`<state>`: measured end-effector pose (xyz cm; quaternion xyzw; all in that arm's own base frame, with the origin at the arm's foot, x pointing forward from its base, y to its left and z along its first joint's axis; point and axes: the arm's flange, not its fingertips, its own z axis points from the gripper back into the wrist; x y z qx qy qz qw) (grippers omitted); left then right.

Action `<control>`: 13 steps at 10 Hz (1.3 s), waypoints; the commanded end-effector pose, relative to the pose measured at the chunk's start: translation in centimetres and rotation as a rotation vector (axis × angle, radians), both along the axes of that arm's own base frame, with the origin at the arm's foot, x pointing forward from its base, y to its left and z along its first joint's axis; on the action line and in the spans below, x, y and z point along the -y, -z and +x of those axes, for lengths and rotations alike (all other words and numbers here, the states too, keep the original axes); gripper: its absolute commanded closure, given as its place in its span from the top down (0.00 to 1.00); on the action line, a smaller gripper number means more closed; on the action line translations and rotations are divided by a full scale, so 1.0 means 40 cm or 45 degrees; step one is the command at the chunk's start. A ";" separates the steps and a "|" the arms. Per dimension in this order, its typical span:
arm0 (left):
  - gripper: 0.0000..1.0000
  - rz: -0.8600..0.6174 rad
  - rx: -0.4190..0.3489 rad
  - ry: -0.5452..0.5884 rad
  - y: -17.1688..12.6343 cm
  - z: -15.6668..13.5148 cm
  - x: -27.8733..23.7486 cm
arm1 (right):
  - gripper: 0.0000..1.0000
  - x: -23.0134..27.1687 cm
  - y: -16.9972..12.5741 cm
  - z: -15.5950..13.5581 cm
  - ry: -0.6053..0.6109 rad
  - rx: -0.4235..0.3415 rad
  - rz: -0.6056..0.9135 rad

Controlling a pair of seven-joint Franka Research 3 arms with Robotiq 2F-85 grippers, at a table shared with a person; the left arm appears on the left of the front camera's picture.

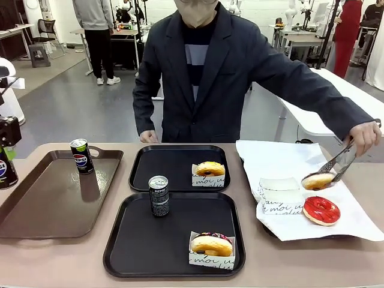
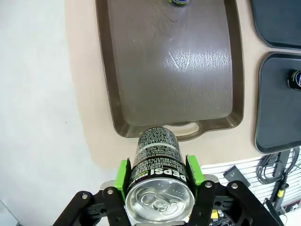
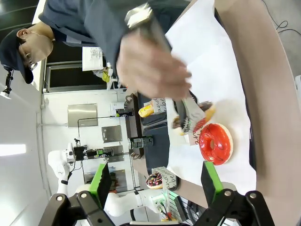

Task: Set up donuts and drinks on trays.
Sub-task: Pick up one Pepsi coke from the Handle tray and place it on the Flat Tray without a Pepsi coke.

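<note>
The left gripper (image 2: 158,172) was clamped on 1 upright can (image 2: 157,155) just off the brown tray's (image 2: 141,70) handle. The far black tray (image 1: 174,163), lacking a drink, lay past the brown tray's right side.

The person's hand (image 1: 366,135) holds tongs (image 1: 337,163) gripping a donut (image 1: 317,180) above the white paper sheet (image 1: 270,157).
</note>
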<state>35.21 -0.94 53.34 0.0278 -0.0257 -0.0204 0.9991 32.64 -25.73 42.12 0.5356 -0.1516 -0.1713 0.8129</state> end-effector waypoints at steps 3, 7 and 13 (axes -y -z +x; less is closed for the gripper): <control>0.00 0.000 -0.011 0.007 -0.009 0.006 0.009 | 1.00 0.000 -0.001 -0.002 -0.004 0.009 0.011; 0.58 -0.104 0.047 0.089 -0.028 0.077 0.151 | 1.00 0.000 -0.001 -0.002 -0.004 0.009 0.011; 0.58 -0.210 0.133 0.294 0.028 0.248 0.416 | 1.00 0.000 -0.001 -0.002 -0.004 0.009 0.011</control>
